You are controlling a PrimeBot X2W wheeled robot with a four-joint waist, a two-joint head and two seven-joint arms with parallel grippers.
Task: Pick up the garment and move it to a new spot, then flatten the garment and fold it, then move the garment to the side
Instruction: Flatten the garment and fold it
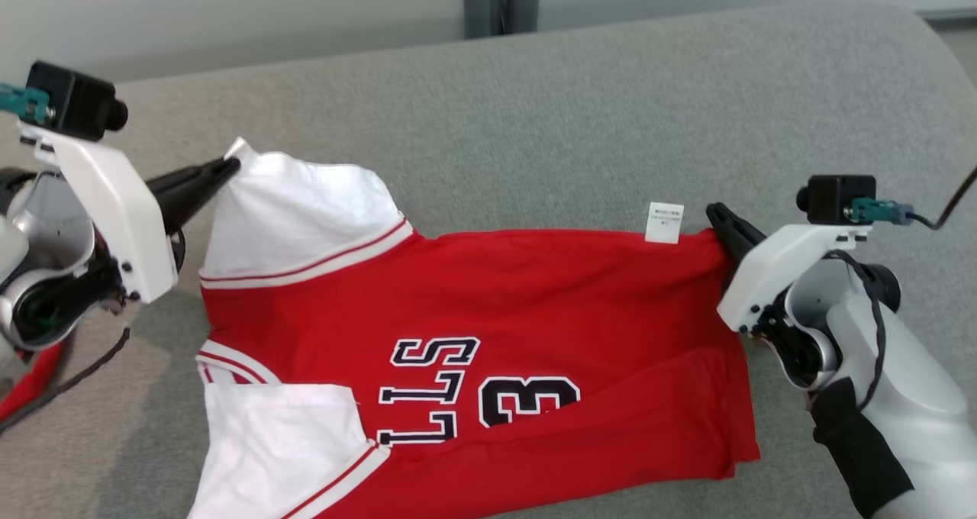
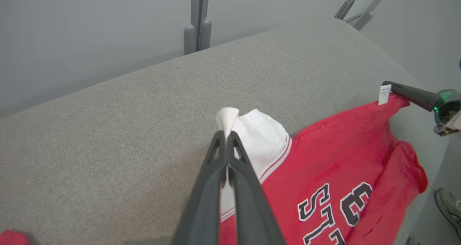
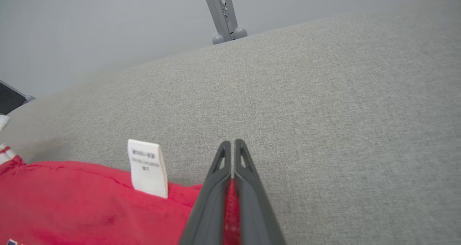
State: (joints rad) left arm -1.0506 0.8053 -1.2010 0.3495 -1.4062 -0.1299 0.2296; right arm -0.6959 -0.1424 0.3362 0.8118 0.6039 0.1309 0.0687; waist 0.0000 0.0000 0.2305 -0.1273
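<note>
Head view: a red jersey (image 1: 534, 305) with white sleeves and black lettering lies spread across the near half of the grey fabric-covered surface (image 1: 611, 107), running off the picture's lower edge. The left gripper (image 1: 229, 166) is pinched shut on the tip of the far white sleeve (image 1: 298, 214). The right gripper (image 1: 717, 214) is closed on the far red corner, just beside the care label (image 1: 663, 222). The far edge runs fairly straight between the two.

Left wrist view: the fingers meet with a peak of white cloth poking out past the tips, and the sleeve looks raised a little off the surface. The cloth lies in loose folds, so it is soft and light, with no stiffness of its own.

Right wrist view: a sliver of red cloth is trapped between the closed fingers, a thin bite near the edge.

Judgement: it weighs little, but the knit may creep out of narrow pinches. Corners and hems are the sound places to hold, and both holds should move together, keeping the edge taut, so the body does not bunch.
</note>
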